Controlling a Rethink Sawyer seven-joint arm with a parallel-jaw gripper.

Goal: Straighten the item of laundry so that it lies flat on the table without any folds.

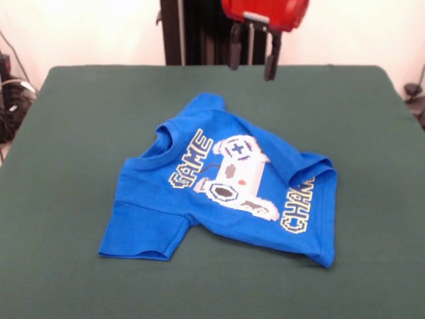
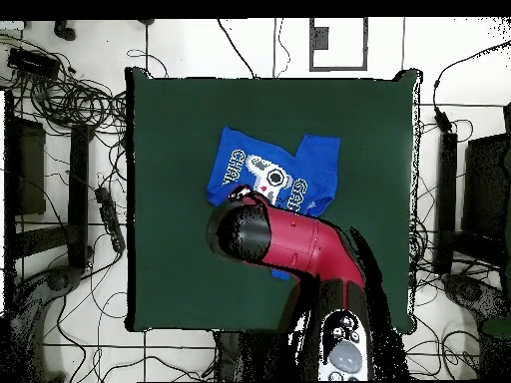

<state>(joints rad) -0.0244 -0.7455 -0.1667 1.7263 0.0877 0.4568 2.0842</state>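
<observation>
Shirt: a small bright blue T-shirt (image 1: 226,193) lies near the middle of the table, print side up, set at a slant to the table's edges.
Print: a white-grey game controller with yellow-outlined letters; "GAME" reads whole, the second word is cut off at "CHA" by a fold.
Folds: the right side in the front view is doubled over on itself and rumpled; a raised ridge runs from the top point of the shirt down to that side. The left sleeve lies flat and spread.
Table: dark green cloth (image 1: 80,133), far larger than the shirt, bare green on all sides of it.
Gripper: two dark fingers (image 1: 251,53) hang from the red arm head above the far part of the table, apart from each other with a clear gap between them, pinching nothing, well clear of the shirt.
Arm: in the overhead view the red and black arm (image 2: 289,244) reaches over the table and covers the near edge of the shirt (image 2: 264,175); the gripper itself is hidden beneath it there.
Surroundings: black cables (image 2: 80,100) lie tangled on the pale floor to the left of the table in the overhead view, dark stands or equipment on both sides. A black post (image 1: 171,33) stands behind the table in the front view.
</observation>
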